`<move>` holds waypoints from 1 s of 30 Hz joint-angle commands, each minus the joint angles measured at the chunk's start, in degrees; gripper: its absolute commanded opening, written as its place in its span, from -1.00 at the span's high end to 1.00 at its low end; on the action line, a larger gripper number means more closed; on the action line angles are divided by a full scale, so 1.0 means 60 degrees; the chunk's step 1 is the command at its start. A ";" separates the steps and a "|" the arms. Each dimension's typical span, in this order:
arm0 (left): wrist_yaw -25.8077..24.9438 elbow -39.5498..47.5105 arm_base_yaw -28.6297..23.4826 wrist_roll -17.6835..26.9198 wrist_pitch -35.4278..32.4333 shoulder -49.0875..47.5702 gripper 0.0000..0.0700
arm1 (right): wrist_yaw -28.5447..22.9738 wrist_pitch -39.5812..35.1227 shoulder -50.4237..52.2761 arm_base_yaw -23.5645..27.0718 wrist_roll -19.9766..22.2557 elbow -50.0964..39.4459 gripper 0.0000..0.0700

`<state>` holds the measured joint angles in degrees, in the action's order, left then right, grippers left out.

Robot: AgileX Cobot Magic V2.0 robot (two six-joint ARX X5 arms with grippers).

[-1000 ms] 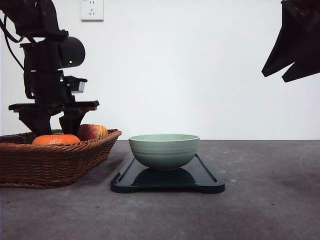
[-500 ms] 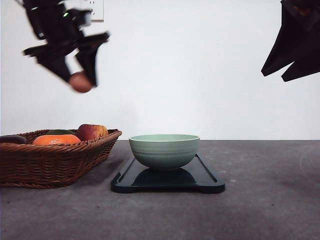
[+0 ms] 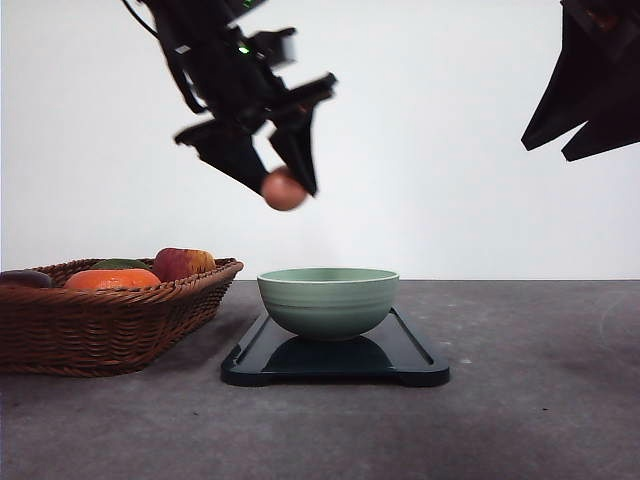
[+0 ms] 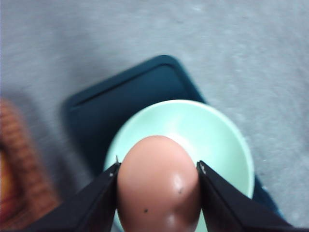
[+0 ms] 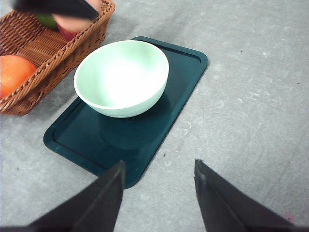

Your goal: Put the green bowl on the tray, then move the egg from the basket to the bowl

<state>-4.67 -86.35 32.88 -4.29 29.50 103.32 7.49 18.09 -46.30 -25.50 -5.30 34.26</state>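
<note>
The green bowl (image 3: pixel 328 301) (image 5: pixel 121 77) (image 4: pixel 217 135) sits empty on the dark tray (image 3: pixel 410 355) (image 5: pixel 145 140) (image 4: pixel 120 101) at the table's middle. My left gripper (image 3: pixel 283 190) (image 4: pixel 158 193) is shut on the pinkish-brown egg (image 3: pixel 284 189) (image 4: pixel 159 188), held in the air above the bowl's left side. The wicker basket (image 3: pixel 100 325) (image 5: pixel 43 46) stands to the left of the tray. My right gripper (image 3: pixel 572 145) (image 5: pixel 157 193) hangs open high at the right, nothing between its fingers.
The basket holds an orange fruit (image 3: pixel 112 279) (image 5: pixel 14 72), a red-yellow apple (image 3: pixel 184 263) and a dark item (image 3: pixel 25 278). Grey tabletop (image 3: pixel 540 380) stretches right of the tray. A white wall stands behind.
My left gripper rose out of the basket with the egg and swung right, from above the basket to above the bowl. The right arm has not moved.
</note>
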 commanded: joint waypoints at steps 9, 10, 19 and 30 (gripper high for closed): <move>-0.0004 -0.0226 0.0519 -0.0076 -0.0874 0.1261 0.24 | -0.0007 -0.0087 -0.0069 -0.0058 0.0066 0.0051 0.21; -0.0004 -0.0226 0.0526 -0.0077 -0.0897 0.1355 0.24 | -0.0007 -0.0087 -0.0069 -0.0058 0.0066 0.0051 0.21; -0.0004 -0.0226 0.0527 -0.0080 -0.0911 0.2200 0.24 | -0.0007 -0.0084 -0.0069 -0.0058 0.0069 0.0051 0.21; -0.0007 -0.0226 0.0588 -0.0069 -0.0984 0.2586 0.20 | -0.0004 -0.0084 -0.0069 -0.0058 0.0066 0.0051 0.21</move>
<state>-4.64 -86.35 35.84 -4.29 24.10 117.11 7.49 18.09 -46.30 -25.50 -5.30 34.26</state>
